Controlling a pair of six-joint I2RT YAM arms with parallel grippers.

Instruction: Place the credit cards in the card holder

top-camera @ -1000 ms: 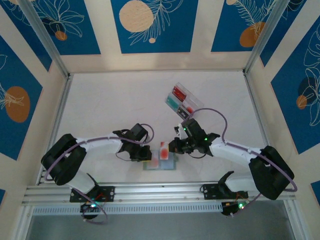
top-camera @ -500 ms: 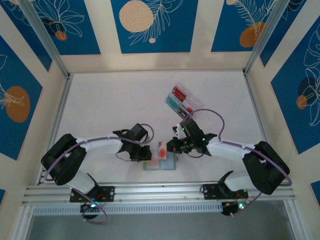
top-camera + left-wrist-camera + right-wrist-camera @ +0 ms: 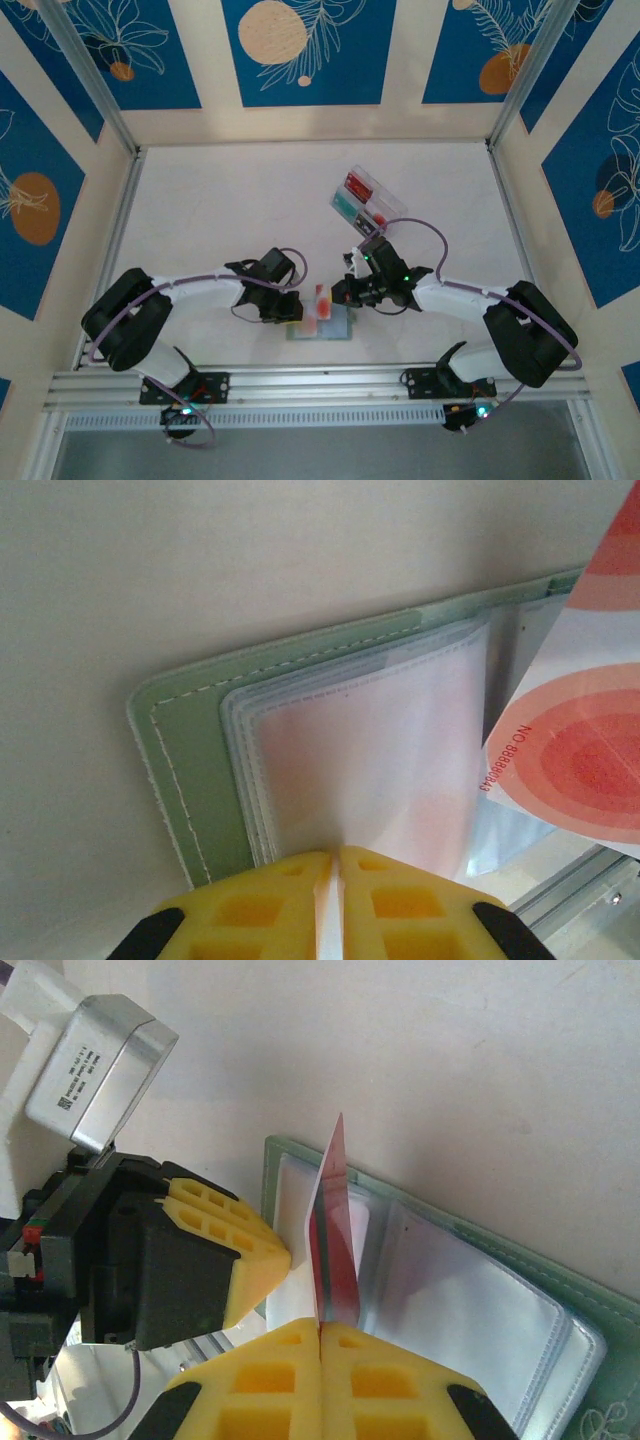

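Observation:
The sage-green card holder [image 3: 338,331] lies open near the table's front edge, its clear sleeves [image 3: 370,740] fanned out. My left gripper [image 3: 335,855] is nearly shut on one clear sleeve and holds it up; from above it sits at the holder's left side [image 3: 291,308]. My right gripper [image 3: 320,1328] is shut on a red credit card [image 3: 332,1245], held on edge just over the sleeves beside the left gripper's yellow finger [image 3: 235,1250]. The same red card [image 3: 585,750] hangs at the right in the left wrist view. From above, the right gripper [image 3: 341,294] is just right of the card [image 3: 322,302].
A clear plastic compartment box [image 3: 364,200] with red and teal cards stands behind the right arm. An aluminium rail [image 3: 320,382] runs along the table's front edge, close to the card holder. Open white table lies to the left and back.
My right gripper has shifted slightly left with the red card, closer over the holder's sleeves. The left gripper has stayed on the sleeve.

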